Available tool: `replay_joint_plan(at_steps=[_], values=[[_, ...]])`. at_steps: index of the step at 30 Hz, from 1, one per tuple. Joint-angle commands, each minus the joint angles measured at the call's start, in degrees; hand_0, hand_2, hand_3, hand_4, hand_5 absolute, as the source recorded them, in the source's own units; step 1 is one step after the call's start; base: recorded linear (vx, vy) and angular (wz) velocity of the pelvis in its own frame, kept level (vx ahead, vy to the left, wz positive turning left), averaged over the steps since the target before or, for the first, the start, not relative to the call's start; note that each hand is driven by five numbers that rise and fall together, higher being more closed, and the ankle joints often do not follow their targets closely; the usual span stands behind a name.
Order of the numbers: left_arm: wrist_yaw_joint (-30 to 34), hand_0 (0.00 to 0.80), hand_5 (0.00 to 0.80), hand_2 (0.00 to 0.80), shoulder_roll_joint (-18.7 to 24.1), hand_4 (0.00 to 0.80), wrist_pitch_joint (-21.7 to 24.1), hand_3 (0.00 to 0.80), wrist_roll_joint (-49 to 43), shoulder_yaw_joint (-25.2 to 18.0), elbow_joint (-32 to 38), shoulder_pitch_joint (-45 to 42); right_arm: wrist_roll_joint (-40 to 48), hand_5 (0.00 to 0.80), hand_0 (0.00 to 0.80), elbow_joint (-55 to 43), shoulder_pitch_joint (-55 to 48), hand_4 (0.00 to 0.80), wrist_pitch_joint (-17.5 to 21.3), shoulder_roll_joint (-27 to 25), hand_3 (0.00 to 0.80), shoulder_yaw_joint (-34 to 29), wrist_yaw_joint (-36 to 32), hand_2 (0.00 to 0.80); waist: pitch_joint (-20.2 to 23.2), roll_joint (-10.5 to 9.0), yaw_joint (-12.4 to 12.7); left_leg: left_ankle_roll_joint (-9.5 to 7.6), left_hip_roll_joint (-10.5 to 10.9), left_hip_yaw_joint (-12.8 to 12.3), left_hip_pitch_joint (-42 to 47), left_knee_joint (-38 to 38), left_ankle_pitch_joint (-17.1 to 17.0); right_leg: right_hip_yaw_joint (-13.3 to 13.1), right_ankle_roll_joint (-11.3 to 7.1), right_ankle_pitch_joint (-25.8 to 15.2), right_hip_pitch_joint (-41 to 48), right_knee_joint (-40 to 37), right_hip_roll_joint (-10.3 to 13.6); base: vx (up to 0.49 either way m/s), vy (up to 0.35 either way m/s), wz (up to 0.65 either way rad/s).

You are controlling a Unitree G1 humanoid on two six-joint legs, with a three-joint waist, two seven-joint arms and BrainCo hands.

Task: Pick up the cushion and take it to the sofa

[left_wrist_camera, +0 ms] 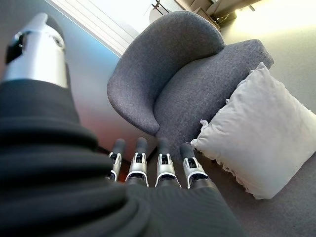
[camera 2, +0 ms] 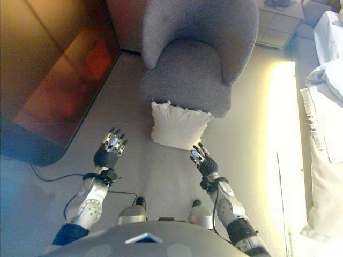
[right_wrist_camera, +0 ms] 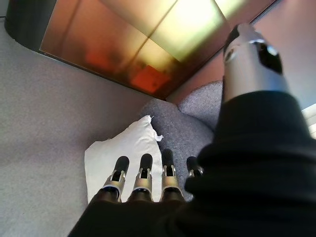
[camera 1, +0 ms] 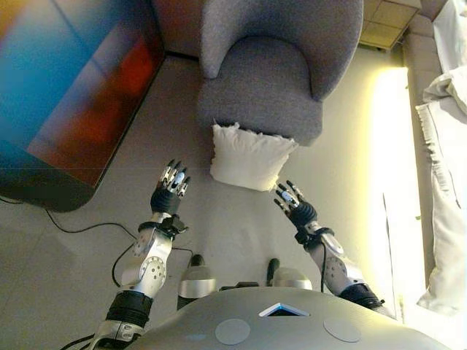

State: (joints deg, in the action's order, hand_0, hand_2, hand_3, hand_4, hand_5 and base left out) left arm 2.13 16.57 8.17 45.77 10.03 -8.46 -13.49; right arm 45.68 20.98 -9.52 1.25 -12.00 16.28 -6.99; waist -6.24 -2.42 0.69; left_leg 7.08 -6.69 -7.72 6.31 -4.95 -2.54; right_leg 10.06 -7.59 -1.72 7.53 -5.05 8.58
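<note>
A white cushion (camera 1: 248, 157) stands on the floor, leaning against the front of a grey armchair (camera 1: 270, 73). It also shows in the left wrist view (left_wrist_camera: 261, 133) and the right wrist view (right_wrist_camera: 118, 150). My left hand (camera 1: 171, 188) is open, held above the floor to the cushion's left, apart from it. My right hand (camera 1: 294, 204) is open near the cushion's lower right corner, not touching it. Both hands' fingers (left_wrist_camera: 165, 165) are straight and hold nothing.
A large dark glossy cabinet (camera 1: 66, 95) stands at the left. White bedding (camera 1: 445, 146) lies along the right edge. A bright strip of light (camera 1: 390, 146) runs on the floor right of the armchair. Grey carpet (camera 1: 109, 219) surrounds the hands.
</note>
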Motion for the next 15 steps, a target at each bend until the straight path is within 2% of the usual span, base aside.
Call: replay_joint_plan(at_steps=[1,7,10,12,15], values=[[0.58,0.000,0.000,0.000,0.05,0.000,3.70,0.000,0.14,-0.46,0.98,1.17,-0.86,0.000,0.000,-4.01,0.82,0.000,1.74,-0.34,0.000,-1.14,-1.58,0.000,0.38,0.47,-0.59,-3.09,2.69,-1.72,-2.32,2.60,2.87,1.21,-2.08,-0.78,-3.89,2.62,-0.10,0.014,0.046,-0.01],[-1.30,0.000,0.000,0.000,0.02,0.000,4.58,0.000,0.80,-1.18,0.45,2.22,-1.10,0.000,0.000,-3.65,1.85,0.000,1.73,-0.42,0.000,-0.68,-1.93,0.000,-0.46,-0.32,-0.45,-3.61,2.69,-2.68,-2.87,4.30,3.53,0.77,-2.67,-0.26,-4.53,4.75,1.27,0.018,0.079,-0.03],[-1.87,0.000,0.000,0.000,0.33,0.000,3.46,0.000,0.58,-1.80,0.60,2.94,-1.42,0.000,0.000,-3.85,2.11,0.000,1.09,-0.15,0.000,-0.95,-1.54,0.000,-0.36,-0.64,-0.27,-4.17,2.83,-2.65,-2.65,4.63,4.02,0.64,-3.12,1.01,-4.55,7.35,2.22,0.077,0.116,0.00],[-2.03,0.000,0.000,0.000,0.53,0.000,3.44,0.000,0.03,-1.88,0.23,3.29,-1.67,0.000,0.000,-3.88,2.57,0.000,0.94,0.36,0.000,-0.93,-1.80,0.000,-0.75,-0.89,-0.17,-5.18,3.34,-2.17,-3.87,7.12,4.92,-0.34,-3.80,1.35,-6.04,12.85,3.62,0.046,0.117,0.00],[-2.37,0.000,0.000,0.000,1.26,0.000,3.55,0.000,-0.69,-1.84,-0.61,4.47,-1.34,0.000,0.000,-4.04,3.03,0.000,1.51,1.14,0.000,-0.25,-1.55,0.000,-1.72,-1.07,0.16,-7.79,4.83,-1.29,-7.07,12.11,6.91,-2.83,-3.82,-2.92,-10.59,25.27,6.07,0.001,0.127,0.08]])
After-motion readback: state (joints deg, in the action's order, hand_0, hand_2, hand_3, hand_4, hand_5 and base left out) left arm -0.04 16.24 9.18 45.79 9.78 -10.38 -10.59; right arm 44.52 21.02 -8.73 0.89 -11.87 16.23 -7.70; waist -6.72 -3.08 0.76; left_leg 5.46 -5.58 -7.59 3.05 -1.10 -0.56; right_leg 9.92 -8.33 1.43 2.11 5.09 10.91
